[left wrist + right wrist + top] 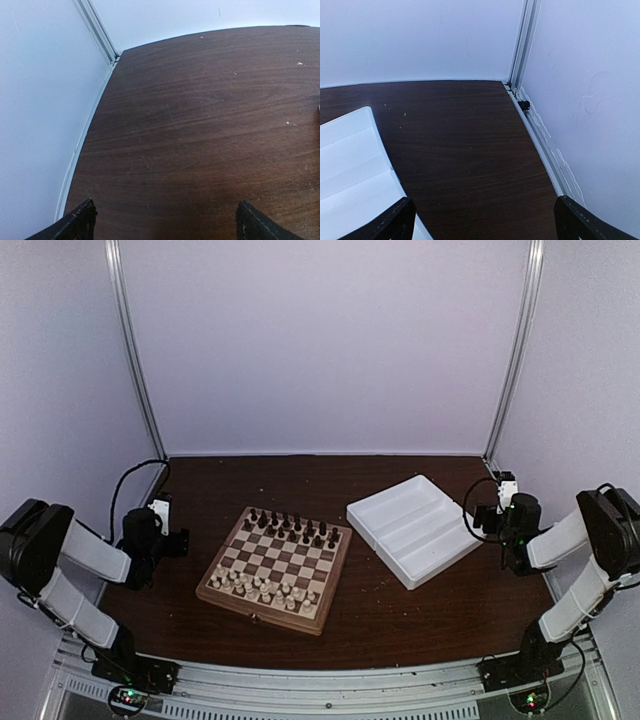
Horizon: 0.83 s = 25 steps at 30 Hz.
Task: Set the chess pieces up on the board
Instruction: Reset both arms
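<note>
The board [275, 607] lies in the middle of the dark table. Cream chess pieces [262, 587] stand in its two near rows and dark pieces [291, 526] in its two far rows. My left gripper [163, 513] hangs by the left wall, well left of the board, and stands open over bare table [165, 222]. My right gripper [506, 490] is held near the right wall, right of the white tray. It is open [485, 220] with nothing between its fingers. Neither wrist view shows the board or any piece.
A white tray [415, 528] with long compartments sits right of the board; its corner [355, 165] shows at the left of the right wrist view. Metal wall rails [540, 145] run along the table's sides.
</note>
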Tool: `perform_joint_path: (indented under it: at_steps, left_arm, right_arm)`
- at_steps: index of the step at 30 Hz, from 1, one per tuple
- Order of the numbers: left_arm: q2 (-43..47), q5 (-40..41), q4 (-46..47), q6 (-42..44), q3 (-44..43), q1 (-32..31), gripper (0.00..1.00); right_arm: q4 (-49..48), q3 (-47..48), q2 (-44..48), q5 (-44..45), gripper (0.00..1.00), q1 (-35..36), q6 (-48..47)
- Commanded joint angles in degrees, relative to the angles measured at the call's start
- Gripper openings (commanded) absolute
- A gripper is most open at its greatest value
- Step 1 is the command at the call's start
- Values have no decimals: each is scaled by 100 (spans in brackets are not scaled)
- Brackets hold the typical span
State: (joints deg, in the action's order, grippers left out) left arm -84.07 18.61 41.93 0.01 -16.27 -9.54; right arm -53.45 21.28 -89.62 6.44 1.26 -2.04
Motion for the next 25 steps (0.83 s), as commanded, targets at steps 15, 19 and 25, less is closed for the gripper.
perform_joint_path:
  at_steps: [15,19,25]
  left_arm:
    - [-559,-1295,1226,180,-205,504,98]
    - [-568,-1291,1235,175,-209,499,98]
    - [-572,-1299,1230,176,-210,505,98]
  right_arm:
    - [54,181,32,-494,100,-2,-121]
    - [75,195,24,-494,100,-3,-125]
    - [73,188,30,-495,100,2,-129]
